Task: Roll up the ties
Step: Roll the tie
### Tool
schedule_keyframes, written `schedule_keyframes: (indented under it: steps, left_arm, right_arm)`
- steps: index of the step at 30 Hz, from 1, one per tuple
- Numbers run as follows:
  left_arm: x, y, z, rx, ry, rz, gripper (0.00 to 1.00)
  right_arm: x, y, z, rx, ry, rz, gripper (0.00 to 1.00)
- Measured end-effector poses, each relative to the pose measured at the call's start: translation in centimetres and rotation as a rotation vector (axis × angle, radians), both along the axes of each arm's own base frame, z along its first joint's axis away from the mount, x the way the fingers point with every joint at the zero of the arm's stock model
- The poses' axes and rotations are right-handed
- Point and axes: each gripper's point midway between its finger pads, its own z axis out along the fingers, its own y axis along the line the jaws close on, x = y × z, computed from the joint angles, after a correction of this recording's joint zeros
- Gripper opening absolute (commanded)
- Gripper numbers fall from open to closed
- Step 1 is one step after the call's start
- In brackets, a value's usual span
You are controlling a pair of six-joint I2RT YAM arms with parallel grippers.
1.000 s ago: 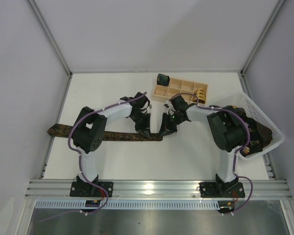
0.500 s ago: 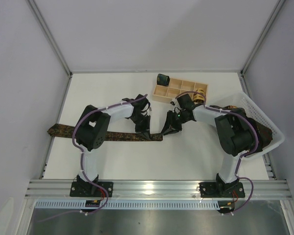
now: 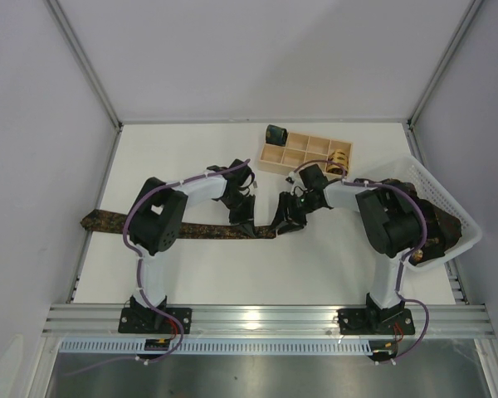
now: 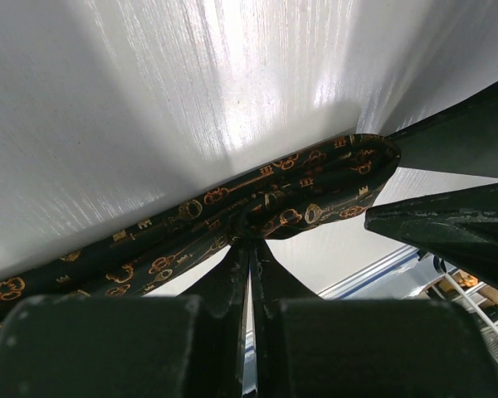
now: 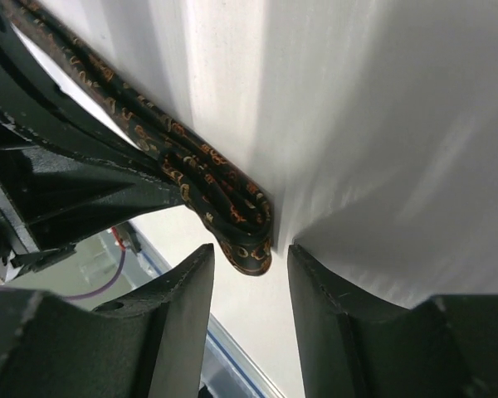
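Note:
A long dark tie [image 3: 149, 225] with a small gold key pattern lies flat across the table, running left to right. My left gripper [image 3: 247, 228] is shut on the tie [image 4: 307, 186] a short way from its right end; the jaws pinch the fabric [image 4: 251, 239]. My right gripper [image 3: 280, 225] is open, and the tie's doubled-over end [image 5: 247, 242] sits between its two fingers [image 5: 251, 267] without being clamped. A dark green coil [image 3: 275, 133] stands by the tray's far left corner. A tan-gold coil [image 3: 339, 157] sits in a right-hand tray compartment.
The pale wooden compartment tray [image 3: 264, 162] stands just behind both grippers. The white mesh basket [image 3: 471, 225] with several dark ties in it sits at the right edge, under my right arm. The tie's left end reaches the table's left edge.
My right wrist drew back to the right, then came back down around the tie's end. The left gripper and the tie have stayed put.

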Motion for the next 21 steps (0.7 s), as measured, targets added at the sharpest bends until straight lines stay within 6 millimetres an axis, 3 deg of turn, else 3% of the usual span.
schedule_keyframes:
  steps: [13,16,21]
  left_arm:
    - [0.0,0.1,0.0,0.002,0.002,0.002,0.06]
    - [0.1,0.2,0.1,0.003,0.003,0.003,0.06]
    - [0.1,0.1,0.2,0.003,0.001,0.002,0.06]
  right_arm:
    - [-0.9,1.9,-0.4,0.069,0.014,0.062,0.33]
    - [-0.9,1.9,-0.5,0.062,0.016,0.056,0.26]
    - [-1.0,1.8,-0.7,0.049,0.026,0.047,0.03]
